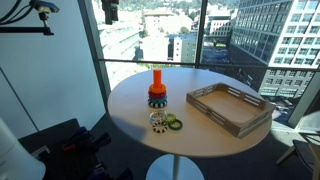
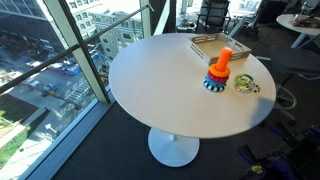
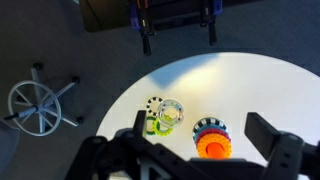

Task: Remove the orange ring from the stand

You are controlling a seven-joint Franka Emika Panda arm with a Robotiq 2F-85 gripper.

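Note:
The stand is a short orange post (image 1: 157, 79) on a round base, near the middle of the round white table (image 1: 200, 140). Several toy rings are stacked on it. The orange ring (image 3: 210, 147) lies on top of the stack around the post, and also shows in an exterior view (image 2: 219, 73). In the wrist view my gripper (image 3: 200, 123) is open and empty, high above the table, with the stand between its two fingers. A green ring (image 3: 160, 127), a clear whitish ring (image 3: 170, 112) and a black-and-white ring lie loose beside the stand.
A beige rectangular tray (image 1: 210, 110) stands on the table beside the stand, and also shows in an exterior view (image 2: 210, 45). Large windows run along one side of the table. An office chair base (image 3: 35, 105) stands on the floor beyond the table.

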